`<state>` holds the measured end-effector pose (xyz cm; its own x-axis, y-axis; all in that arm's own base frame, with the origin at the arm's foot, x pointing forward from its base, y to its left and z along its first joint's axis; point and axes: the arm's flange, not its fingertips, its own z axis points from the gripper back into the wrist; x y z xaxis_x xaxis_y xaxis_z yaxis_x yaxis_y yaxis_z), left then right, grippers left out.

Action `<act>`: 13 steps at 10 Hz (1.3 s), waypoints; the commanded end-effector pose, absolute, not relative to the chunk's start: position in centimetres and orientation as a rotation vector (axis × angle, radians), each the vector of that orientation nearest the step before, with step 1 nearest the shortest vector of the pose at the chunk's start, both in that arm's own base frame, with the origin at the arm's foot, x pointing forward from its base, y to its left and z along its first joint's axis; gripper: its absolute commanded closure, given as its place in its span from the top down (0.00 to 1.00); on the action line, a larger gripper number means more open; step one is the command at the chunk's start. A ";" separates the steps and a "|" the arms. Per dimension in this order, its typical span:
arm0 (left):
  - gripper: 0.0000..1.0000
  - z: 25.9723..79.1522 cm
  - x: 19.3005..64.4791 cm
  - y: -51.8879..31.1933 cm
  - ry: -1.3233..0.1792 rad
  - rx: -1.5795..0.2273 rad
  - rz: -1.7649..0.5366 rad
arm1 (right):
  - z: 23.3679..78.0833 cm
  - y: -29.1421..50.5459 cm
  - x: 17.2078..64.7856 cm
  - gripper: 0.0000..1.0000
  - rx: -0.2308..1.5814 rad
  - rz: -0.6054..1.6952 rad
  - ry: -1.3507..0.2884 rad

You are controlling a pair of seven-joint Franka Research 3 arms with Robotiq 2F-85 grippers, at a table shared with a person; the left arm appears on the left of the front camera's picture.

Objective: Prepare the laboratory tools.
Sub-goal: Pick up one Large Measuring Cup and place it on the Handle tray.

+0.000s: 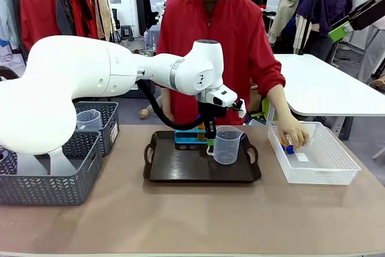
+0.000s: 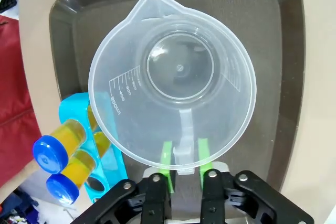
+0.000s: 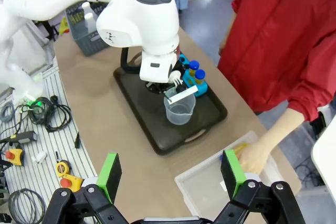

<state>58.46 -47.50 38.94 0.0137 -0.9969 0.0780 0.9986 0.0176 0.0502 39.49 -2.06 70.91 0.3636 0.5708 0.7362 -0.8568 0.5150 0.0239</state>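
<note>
2 green pads (image 2: 166, 156) of the left gripper (image 2: 184, 157) stand parted either side of the handle of the clear measuring beaker (image 2: 173, 80), upright over the tray's (image 2: 275, 77) middle; whether it rests on the tray or hangs just above, I cannot tell. At the tray's far edge a blue rack (image 2: 107, 161) holds orange tubes (image 2: 73, 135). Right of the tray, a person's hand (image 1: 293, 135) reaches into a white basket (image 1: 322, 170). The right gripper (image 3: 172, 174) hangs wide open, well apart from the tray. Releasing the beaker seems the step in hand; next, the pads must draw clear without tipping it.
</note>
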 end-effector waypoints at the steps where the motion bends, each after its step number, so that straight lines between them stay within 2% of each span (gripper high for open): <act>1: 0.77 39.8 59.0 -47.7 -0.087 -0.037 -1.564 | 71.0 -2.0 39.4 1.00 0.454 0.965 -0.747; 2: 0.96 40.0 58.9 -47.7 -0.090 -0.039 -1.565 | 71.0 -2.0 39.4 1.00 0.454 0.965 -0.747; 3: 1.00 40.2 58.8 -47.7 -0.091 -0.039 -1.565 | 71.0 -2.0 39.4 1.00 0.454 0.965 -0.747; 13: 1.00 42.7 57.5 -47.0 -0.072 -0.046 -1.544 | 71.0 -2.0 39.4 1.00 0.454 0.965 -0.747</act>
<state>57.88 -47.05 42.09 0.0205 -0.9971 0.0738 0.9990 0.0233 0.0371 39.49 -2.06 70.91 0.3636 0.5708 0.7362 -0.8569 0.5150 0.0239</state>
